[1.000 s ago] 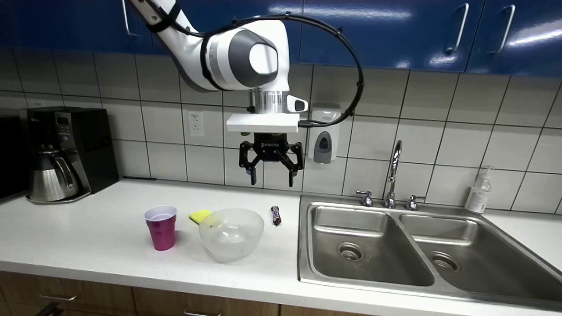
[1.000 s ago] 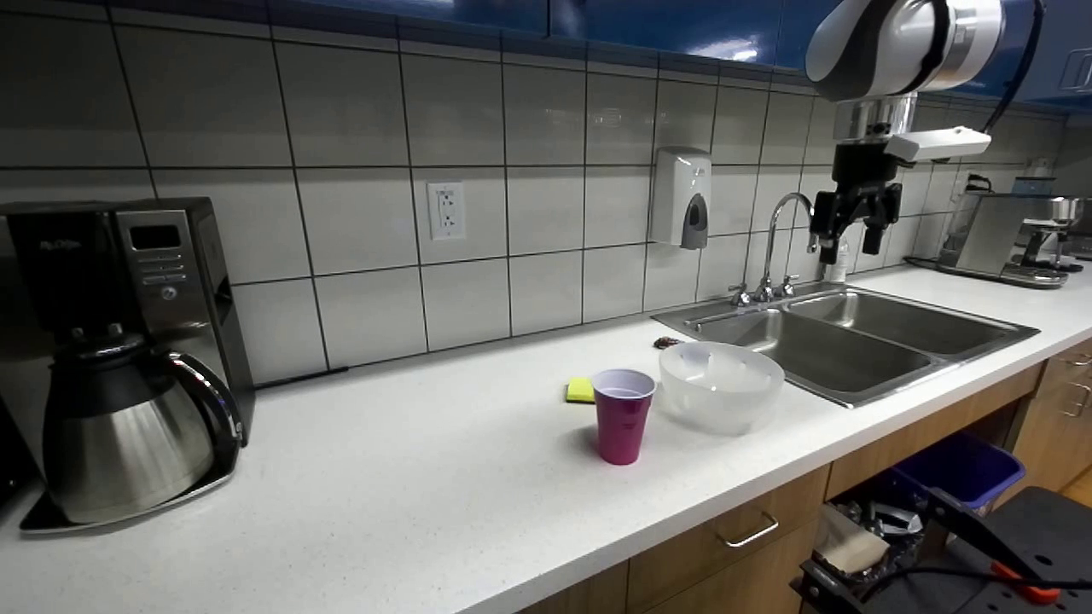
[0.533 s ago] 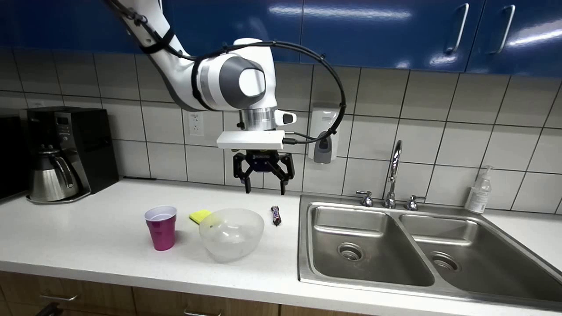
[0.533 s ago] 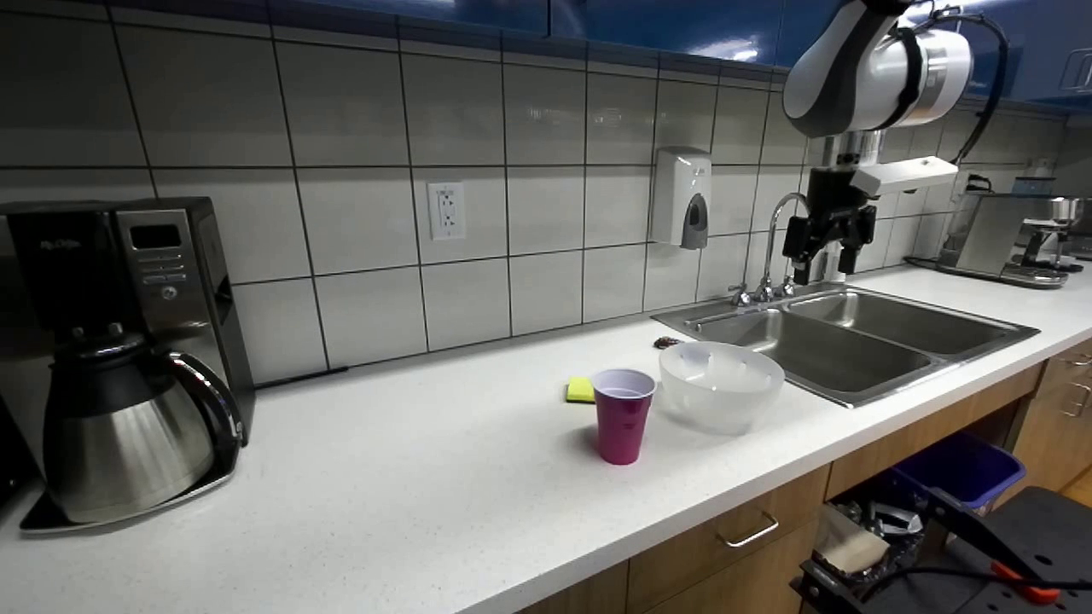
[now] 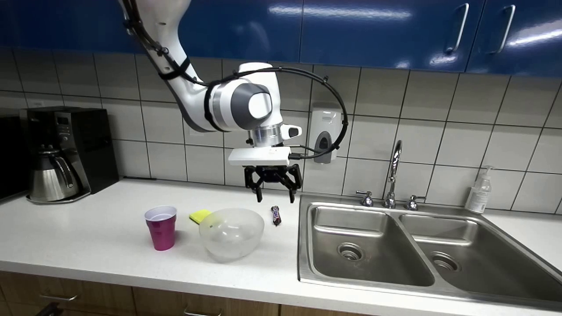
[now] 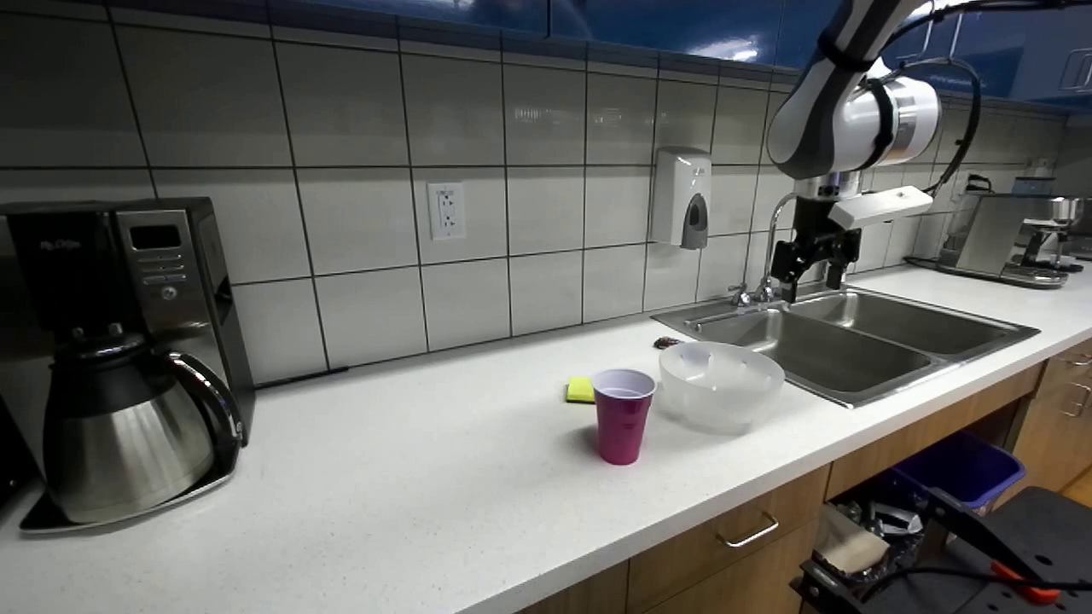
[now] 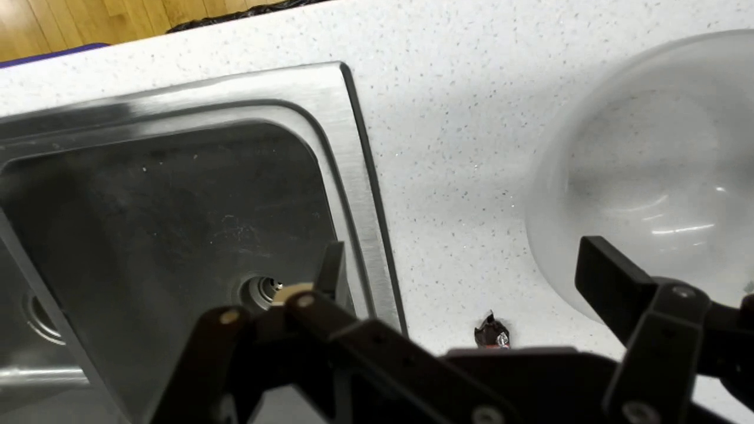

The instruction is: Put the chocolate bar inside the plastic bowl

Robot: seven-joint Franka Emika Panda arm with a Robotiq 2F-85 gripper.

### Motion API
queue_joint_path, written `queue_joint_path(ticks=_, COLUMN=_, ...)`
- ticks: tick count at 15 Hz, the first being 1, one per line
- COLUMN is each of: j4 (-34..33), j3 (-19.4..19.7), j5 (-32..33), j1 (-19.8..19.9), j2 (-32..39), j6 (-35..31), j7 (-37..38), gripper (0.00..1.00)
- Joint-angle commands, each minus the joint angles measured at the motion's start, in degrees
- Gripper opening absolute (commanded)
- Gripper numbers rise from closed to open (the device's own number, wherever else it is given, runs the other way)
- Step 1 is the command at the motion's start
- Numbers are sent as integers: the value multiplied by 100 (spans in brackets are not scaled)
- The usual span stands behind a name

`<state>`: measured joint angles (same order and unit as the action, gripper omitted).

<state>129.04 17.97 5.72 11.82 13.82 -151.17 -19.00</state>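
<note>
The chocolate bar (image 5: 275, 216) is a small dark wrapped bar lying on the counter between bowl and sink; it also shows behind the bowl in an exterior view (image 6: 667, 343). In the wrist view only one end of the bar (image 7: 492, 334) shows; the gripper body hides the rest. The translucent plastic bowl (image 5: 232, 237) stands upright beside it, also seen in an exterior view (image 6: 722, 392) and at right in the wrist view (image 7: 636, 176). My gripper (image 5: 275, 199) is open and empty, pointing down above the bar; its open fingers also show in the wrist view (image 7: 463, 256).
A magenta cup (image 5: 161, 230) stands left of the bowl, with a yellow sponge (image 5: 199, 216) behind. The double sink (image 5: 351, 245) with its faucet (image 5: 393, 175) lies right of the bar. A soap dispenser (image 5: 325, 136) hangs on the wall. A coffee maker (image 6: 128, 367) stands on the counter.
My arm and gripper have come down toward the counter, first shifting slightly left and then back right in an exterior view. The fingers stay open. The bar, bowl and cup have not moved.
</note>
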Motion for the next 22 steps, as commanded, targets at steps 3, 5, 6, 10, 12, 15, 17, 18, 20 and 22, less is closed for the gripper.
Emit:
queue_joint_path(ticks=3, j4=-840, j3=-431, j5=-60, j1=387, j2=882, j6=-276, j7=-186, gripper=100)
queue_joint_path(ticks=5, j4=-1110, j3=-584, j5=-53, j1=483, j2=1154, j6=-269, j7=-282, gripper=100)
queue_joint_path(ticks=6, j4=-1254, j3=-680, j5=-68, j1=550, j2=1281, j6=-226, j7=-367, gripper=100)
queue_joint_path(ticks=10, j4=-1829, j3=-918, j5=35, j1=726, j2=1792, j6=-143, j7=-660, gripper=100)
queue_joint_path(ticks=12, j4=-2147, j3=-1005, j5=72, j1=822, j2=2040, j6=-84, j7=-844, gripper=100)
queue_joint_path(ticks=15, j4=-2654, j3=-1061, j5=177, j1=907, j2=2423, j6=-4, j7=-1081, gripper=100)
queue_joint_path(ticks=17, j4=-2999, j3=-1110, j5=266, j1=961, j2=2664, j6=67, j7=-1278, gripper=100)
queue_joint_path(ticks=18, j4=-3157, j3=-1118, j5=329, j1=968, j2=2779, j6=91, j7=-1342, gripper=100)
queue_joint_path(ticks=20, j4=-3466, j3=-1169, j5=436, j1=997, j2=2997, j6=131, j7=-1521, gripper=100)
queue_joint_path(ticks=22, j4=-3792, j3=-1225, j5=500, j1=1020, j2=3232, j6=183, j7=-1688, gripper=100)
